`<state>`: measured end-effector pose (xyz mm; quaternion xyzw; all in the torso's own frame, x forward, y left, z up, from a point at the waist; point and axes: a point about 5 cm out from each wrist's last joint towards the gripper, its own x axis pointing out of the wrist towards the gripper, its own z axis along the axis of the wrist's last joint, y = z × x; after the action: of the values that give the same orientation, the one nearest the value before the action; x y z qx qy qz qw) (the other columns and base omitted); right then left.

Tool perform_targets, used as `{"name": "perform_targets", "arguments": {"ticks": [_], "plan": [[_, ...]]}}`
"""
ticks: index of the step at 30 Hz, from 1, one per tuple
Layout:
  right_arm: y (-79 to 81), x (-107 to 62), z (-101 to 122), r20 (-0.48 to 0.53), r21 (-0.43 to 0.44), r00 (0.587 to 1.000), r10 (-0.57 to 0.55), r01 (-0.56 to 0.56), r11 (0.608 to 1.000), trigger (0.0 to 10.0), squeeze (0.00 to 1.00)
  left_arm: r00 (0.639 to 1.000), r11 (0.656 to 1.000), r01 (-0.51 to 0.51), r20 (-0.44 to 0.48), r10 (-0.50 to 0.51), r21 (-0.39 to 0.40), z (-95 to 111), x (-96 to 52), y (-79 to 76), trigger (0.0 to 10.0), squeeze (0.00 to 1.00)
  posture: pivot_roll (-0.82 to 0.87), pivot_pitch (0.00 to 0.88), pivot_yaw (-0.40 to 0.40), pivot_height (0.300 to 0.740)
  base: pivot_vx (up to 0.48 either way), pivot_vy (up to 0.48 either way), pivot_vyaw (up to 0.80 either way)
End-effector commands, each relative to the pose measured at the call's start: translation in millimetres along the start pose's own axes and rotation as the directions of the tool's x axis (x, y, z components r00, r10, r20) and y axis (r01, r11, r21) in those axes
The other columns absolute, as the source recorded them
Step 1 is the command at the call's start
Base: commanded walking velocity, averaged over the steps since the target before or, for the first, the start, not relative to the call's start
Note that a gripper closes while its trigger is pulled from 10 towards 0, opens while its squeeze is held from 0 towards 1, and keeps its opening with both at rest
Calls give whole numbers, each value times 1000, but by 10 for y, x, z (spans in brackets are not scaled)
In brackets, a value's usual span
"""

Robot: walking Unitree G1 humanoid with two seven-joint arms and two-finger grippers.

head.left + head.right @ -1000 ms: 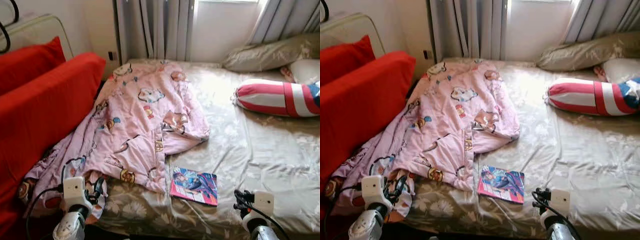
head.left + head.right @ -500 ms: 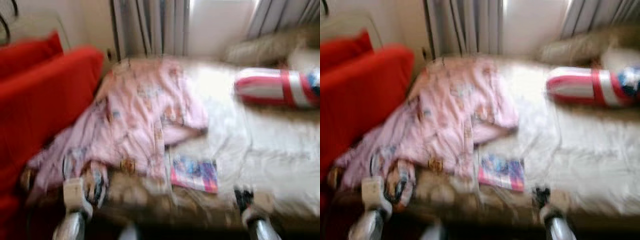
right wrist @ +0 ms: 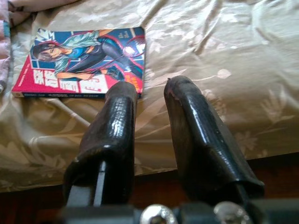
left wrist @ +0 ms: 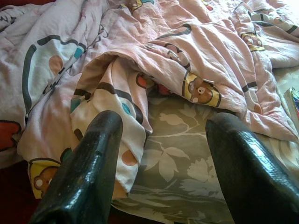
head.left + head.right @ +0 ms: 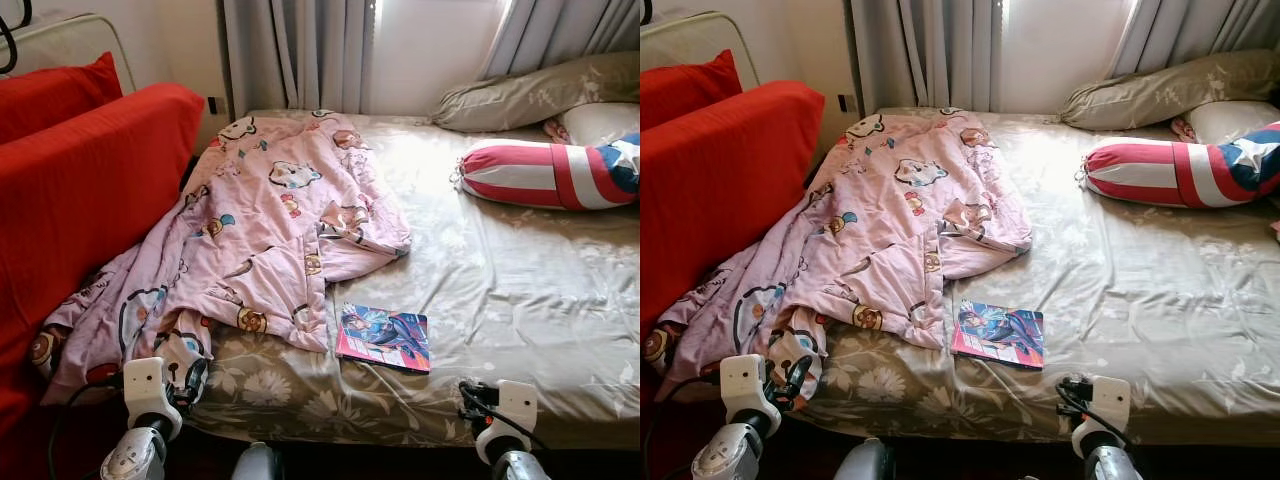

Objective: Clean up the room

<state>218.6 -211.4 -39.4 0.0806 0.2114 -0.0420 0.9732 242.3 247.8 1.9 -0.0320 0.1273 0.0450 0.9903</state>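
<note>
Pink quilt (image 5: pixel 270 230) sprawls over the left half of the bed (image 5: pixel 520 290), its lower corner spilling off the near edge, while a comic book (image 5: pixel 386 337) lies flat on the sheet just beside the quilt's hem, close to that same edge. Both are likely pickings for tidying.

The book sits ahead of the right claw (image 3: pixel 149 135) and somewhat toward the robot's left; its long axis runs roughly along the bed's near edge, spine side facing the claw in the right wrist view. That claw's fingers stand slightly apart, holding nothing, low at the bed edge. The left claw (image 4: pixel 163 163) is spread wide and empty, aimed at the drooping quilt corner, which lies just ahead of it. So the right arm looks nearer the book, the left nearer the quilt.

Part of the book's far-left corner seems tucked close to the quilt; whether cloth overlaps it is hard to tell. A striped bolster (image 5: pixel 545 175) and pillows (image 5: pixel 530 95) rest well apart at the bed's far right, cut off by the frame. A red sofa (image 5: pixel 80 200) flanks the bed's left side; the quilt's edge hides the gap between them.
</note>
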Motion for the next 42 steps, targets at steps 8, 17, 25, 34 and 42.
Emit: {"name": "perform_targets", "arguments": {"ticks": [8,17,25,34,42], "plan": [[106,2,-27,0,-2,999,40,-40,999,10000,0,1000,999,26,-4,-26,18,63,51,0,10000,0,79,0,9,646,0,0,0],[91,7,-17,2,-1,999,35,-35,999,10000,0,999,999,37,-7,-37,21,69,62,-18,10000,0,70,0,15,646,0,0,376],[104,18,6,10,-1,998,55,-55,998,10000,0,999,999,48,-13,-47,19,73,70,-18,10000,0,62,0,3,646,0,0,0],[225,52,53,25,-79,990,137,-135,988,10000,0,996,996,93,-14,-93,15,103,139,-150,10000,0,47,0,27,646,138,0,408],[252,101,124,39,-71,987,154,-151,986,10000,0,995,995,100,1,-100,15,164,192,-177,10000,0,47,0,16,646,254,0,100]]}}
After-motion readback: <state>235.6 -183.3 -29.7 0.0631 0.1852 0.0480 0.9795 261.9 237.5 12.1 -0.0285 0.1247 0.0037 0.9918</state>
